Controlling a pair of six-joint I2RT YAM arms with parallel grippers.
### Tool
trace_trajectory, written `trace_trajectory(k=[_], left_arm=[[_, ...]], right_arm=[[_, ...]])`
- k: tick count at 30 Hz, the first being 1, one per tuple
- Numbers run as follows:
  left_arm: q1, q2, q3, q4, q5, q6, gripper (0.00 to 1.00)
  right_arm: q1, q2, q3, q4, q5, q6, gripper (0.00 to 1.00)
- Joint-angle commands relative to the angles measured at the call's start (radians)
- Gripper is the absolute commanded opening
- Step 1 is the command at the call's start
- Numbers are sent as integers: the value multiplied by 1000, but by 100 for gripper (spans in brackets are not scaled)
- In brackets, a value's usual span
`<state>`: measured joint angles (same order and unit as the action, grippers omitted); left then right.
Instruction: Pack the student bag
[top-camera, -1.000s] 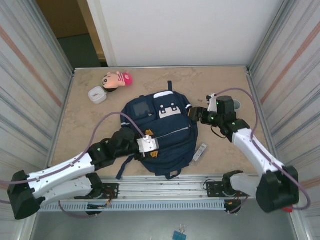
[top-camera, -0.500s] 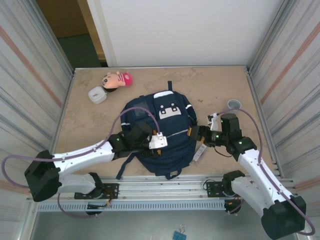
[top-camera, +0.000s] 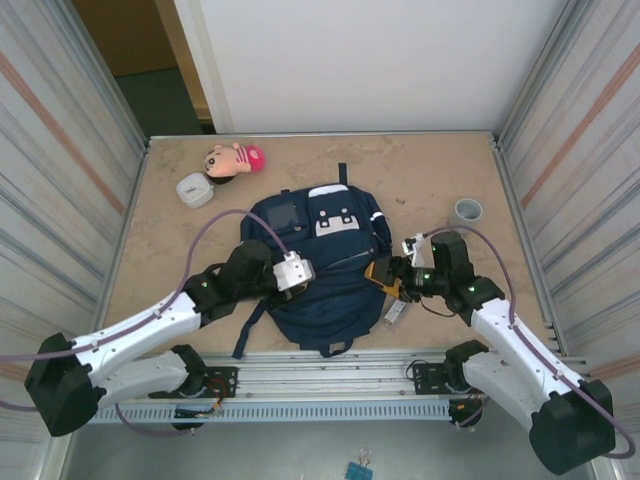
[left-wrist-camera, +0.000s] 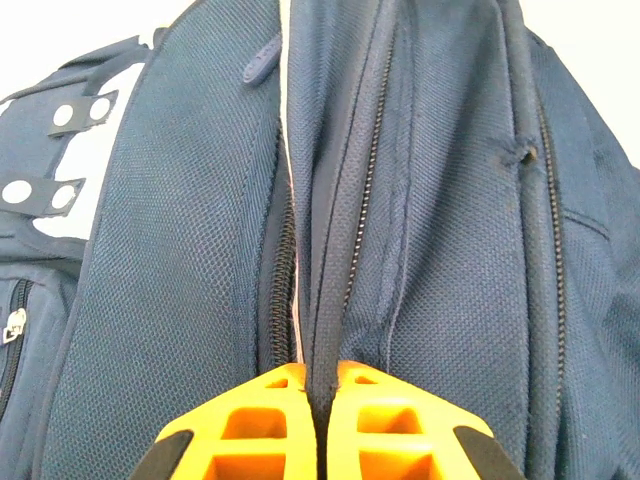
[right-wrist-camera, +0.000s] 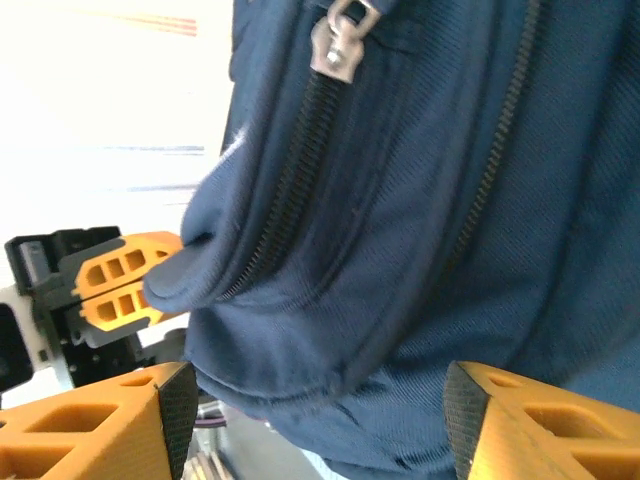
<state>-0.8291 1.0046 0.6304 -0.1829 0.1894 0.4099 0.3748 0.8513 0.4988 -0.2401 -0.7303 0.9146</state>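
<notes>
Clamped with the left hand onto a thin ridge of the student bag, with nothing but that fabric edge between the pressed-together fingers. Pinched right alongside a zip track running straight ahead of the fingertips, most likely to lift that edge and pull a compartment mouth apart for packing. Confirmed from the other wrist: orange fingers biting a raised lip of cloth, drawn up off the rest of the bag.

Held wide with the right hand, gripping nothing, with the jaws spread on either side of the bag's flank directly in front. Probably poised to take the opposite edge or the metal zip pull, up and ahead of the fingertips; hard to say which. No contact with the cloth, as far as can be told.

Laid flat on the bench between the two hands: under the left one across its front, just beside the right one at its side, with the top handle at the near edge.

Navy throughout, in a fine mesh-like weave. Marked with a white patch carrying round studs, off to the left of the left hand's fingers. Crossed by several parallel zips. Slack and soft, judging by the creases gathered at the pinch, so likely to sag shut unless kept lifted.
</notes>
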Motion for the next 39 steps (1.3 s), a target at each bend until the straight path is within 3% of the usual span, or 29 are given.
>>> trace_trajectory(k=[1,6,11,13,16,18,20,23,30,34,37,39], left_arm=[[6,-49,-6,110,76,-29,0],[5,-47,-15,136,84,-67,0],[6,-47,-26,209,55,-161,0],[5,-43,-26,211,37,-191,8],[5,-34,-6,190,65,-185,30],[1,-17,26,167,95,-175,45],[-20,13,68,138,98,-153,55],[-74,74,141,99,47,-100,59],[-94,200,221,86,76,-72,59],[-94,208,190,131,32,-74,56],[-94,209,156,184,-58,-80,50],[-88,213,134,222,-106,-97,36]], right_arm=[[41,31,-15,159,-19,92,67],[108,76,-14,206,38,125,62],[124,62,-47,250,109,146,24],[134,37,-58,289,126,152,14],[151,5,-51,306,145,136,0],[162,0,-42,310,143,120,0],[178,4,-30,315,144,108,0],[207,22,-15,326,150,91,0],[266,55,15,356,167,63,0],[287,56,28,370,167,38,0],[311,68,43,372,147,9,0],[335,68,43,371,152,-17,0]])
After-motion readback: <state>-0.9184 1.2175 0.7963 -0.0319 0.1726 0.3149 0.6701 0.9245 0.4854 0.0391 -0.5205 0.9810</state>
